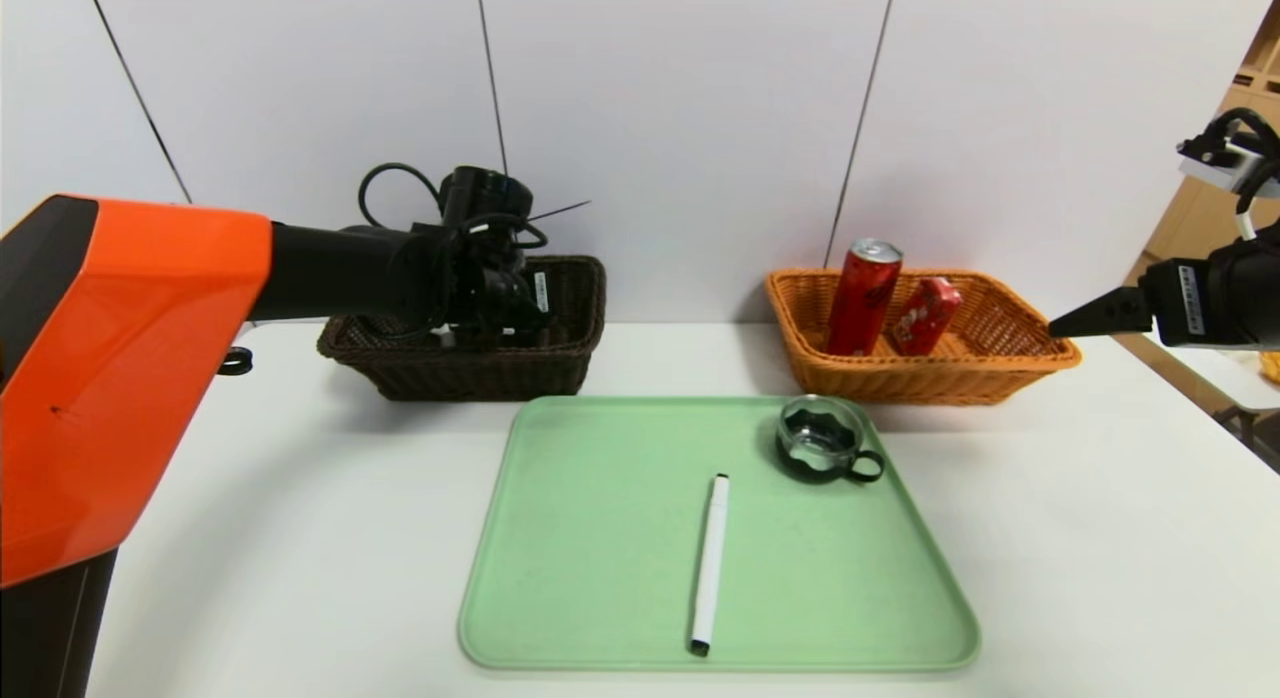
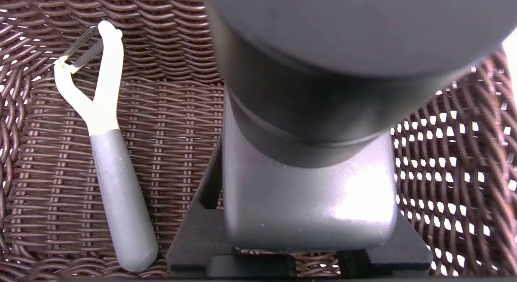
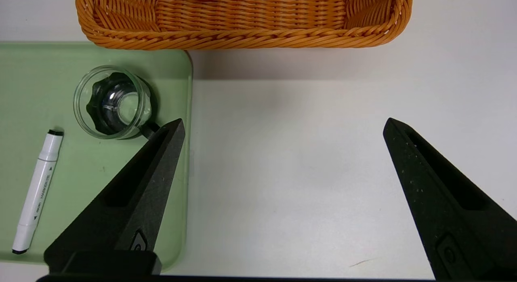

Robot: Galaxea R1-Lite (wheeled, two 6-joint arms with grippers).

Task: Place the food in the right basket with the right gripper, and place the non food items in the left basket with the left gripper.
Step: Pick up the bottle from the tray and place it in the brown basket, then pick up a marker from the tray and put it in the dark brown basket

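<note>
My left gripper [image 1: 497,303] reaches into the dark brown left basket [image 1: 470,373], opening to let go of the black bottle [image 2: 307,185]; its fingers [image 2: 194,237] are at both sides of the bottle. The white peeler with the grey handle [image 2: 105,144] lies on the basket floor [image 2: 169,112] beside it. The red can [image 1: 862,296] and the red carton [image 1: 925,315] lean in the orange right basket [image 1: 1000,363]. The white marker [image 1: 710,563] and the glass cup in its black holder [image 1: 822,438] are on the green tray [image 1: 600,578]. My right gripper [image 1: 1065,323] is open and empty, raised to the right of the orange basket.
In the right wrist view the open right gripper [image 3: 282,124] hangs over bare white table, with the orange basket [image 3: 242,31] beyond it and the tray's edge [image 3: 80,185], cup [image 3: 113,102] and marker [image 3: 38,189] to one side. A wall stands behind the baskets.
</note>
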